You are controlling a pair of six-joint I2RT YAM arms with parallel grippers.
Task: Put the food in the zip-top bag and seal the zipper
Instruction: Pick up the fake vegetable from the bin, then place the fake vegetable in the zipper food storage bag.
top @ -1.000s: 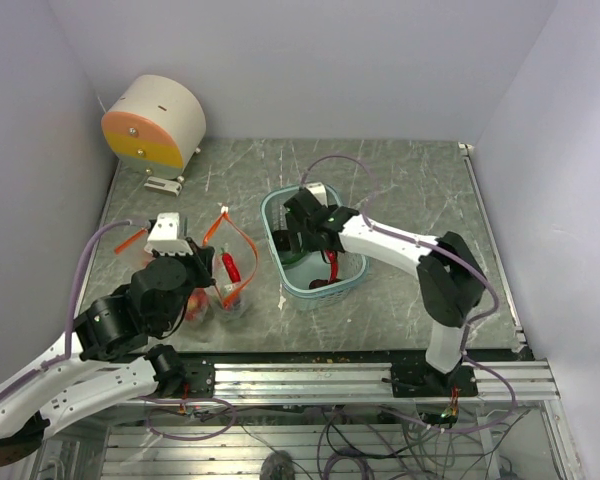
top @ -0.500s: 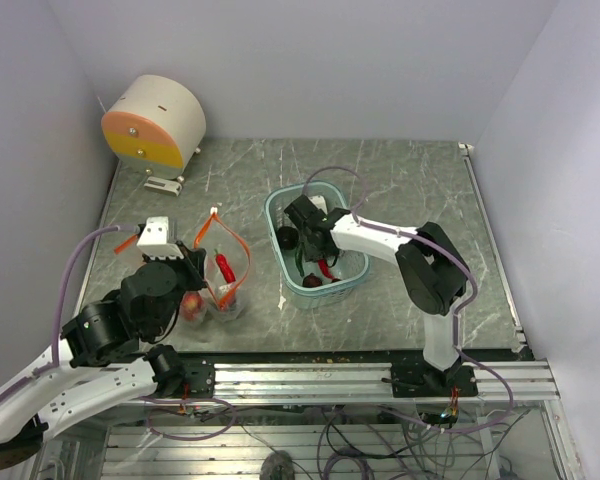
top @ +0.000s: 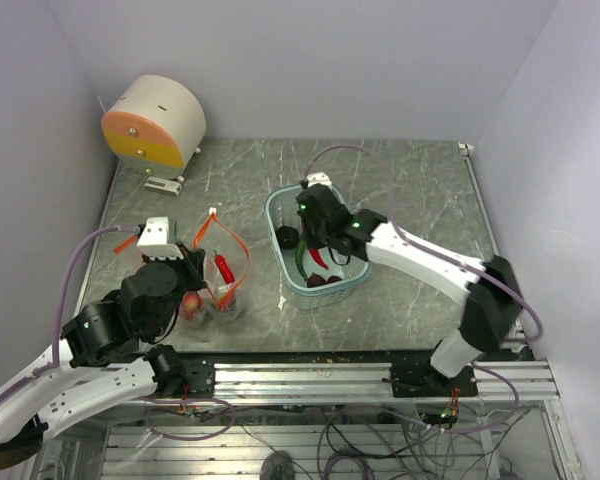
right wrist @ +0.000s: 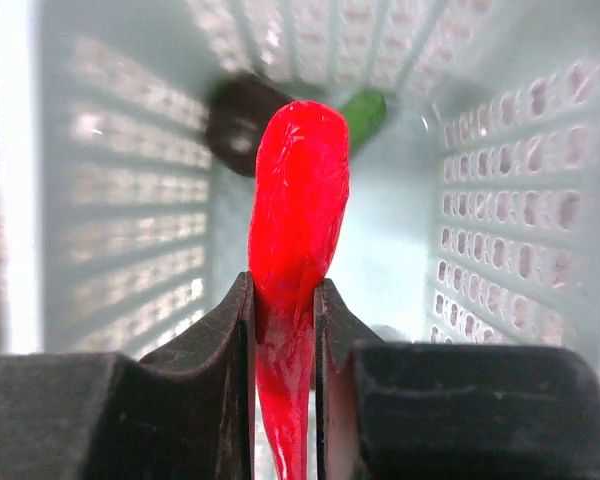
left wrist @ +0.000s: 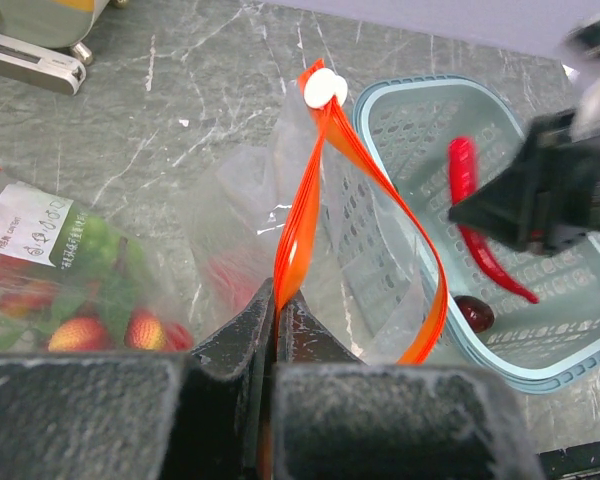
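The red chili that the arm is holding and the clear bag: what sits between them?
The green piece, the round dark piece, the basket wall and a bare strip of table. The top view shows these between the chili and the bag.

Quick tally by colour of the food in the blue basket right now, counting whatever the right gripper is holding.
Red: 1, the chilli in the right gripper
Green: 1, the green piece
Near-black: 1, the round dark piece
Dark red: 2, the dark red pieces
Total: 5 in view in the basket; the arm may hide more.

table [top: 420, 180]: grey marble | carries: basket [top: 325, 292]; zip-top bag [top: 228, 298]; round drum [top: 155, 120]
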